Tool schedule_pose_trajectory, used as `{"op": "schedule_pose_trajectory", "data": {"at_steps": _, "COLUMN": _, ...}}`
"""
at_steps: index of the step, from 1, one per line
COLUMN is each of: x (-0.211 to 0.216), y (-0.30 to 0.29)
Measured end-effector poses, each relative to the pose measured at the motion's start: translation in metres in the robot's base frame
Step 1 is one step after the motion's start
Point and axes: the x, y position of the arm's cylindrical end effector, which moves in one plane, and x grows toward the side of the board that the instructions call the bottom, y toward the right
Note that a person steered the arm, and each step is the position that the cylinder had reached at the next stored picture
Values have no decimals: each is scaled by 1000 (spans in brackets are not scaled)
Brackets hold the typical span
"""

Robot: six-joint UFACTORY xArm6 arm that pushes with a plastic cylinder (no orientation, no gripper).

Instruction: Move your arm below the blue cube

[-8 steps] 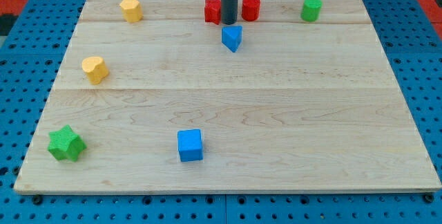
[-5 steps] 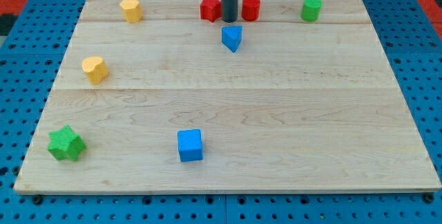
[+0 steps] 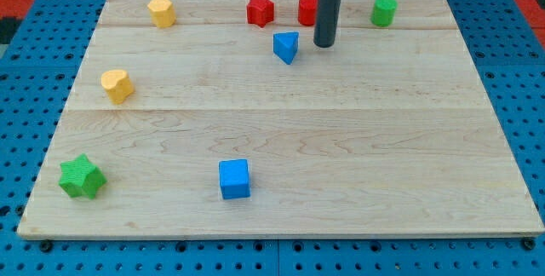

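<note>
My tool is a plain rod with no jaws, so it neither opens nor closes and it clamps nothing; my tip [image 3: 323, 45] rests on the table [image 3: 383, 140] in the upper centre of the frame, free of every block. It sits just to the right of the blue triangular block [image 3: 287, 47], with a narrow gap between them, and just below the red cylinder [image 3: 307, 8], which the rod partly hides. The red star [image 3: 260, 9] lies to the upper left of the tip and the green cylinder [image 3: 384, 10] to its upper right. The task's object, the blue cube [image 3: 234, 179], stands in the lower left-centre of the frame, well apart from the tip, with open wood all around it. I judge the step in hand to be the approach: the tip is not yet anywhere near the strip of table between the cube and the lower edge. The next move calls for a long travel toward the bottom of the frame and somewhat to the left. The path should start downward to stay off the blue triangular block, then pass the cube on its right side with clearance. The tip should stop directly beneath the cube without nudging it. The yellow blocks [image 3: 117, 85] and the green star [image 3: 82, 176] at the left lie off this path.
</note>
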Motion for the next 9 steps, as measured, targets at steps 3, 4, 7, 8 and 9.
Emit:
{"op": "schedule_pose_trajectory", "data": {"at_steps": 3, "x": 108, "y": -27}}
{"op": "schedule_pose_trajectory", "data": {"at_steps": 4, "x": 132, "y": -32}}
{"op": "schedule_pose_trajectory", "data": {"at_steps": 7, "x": 168, "y": -54}}
{"op": "schedule_pose_trajectory", "data": {"at_steps": 8, "x": 215, "y": -29}}
{"op": "schedule_pose_trajectory", "data": {"at_steps": 9, "x": 245, "y": -24}}
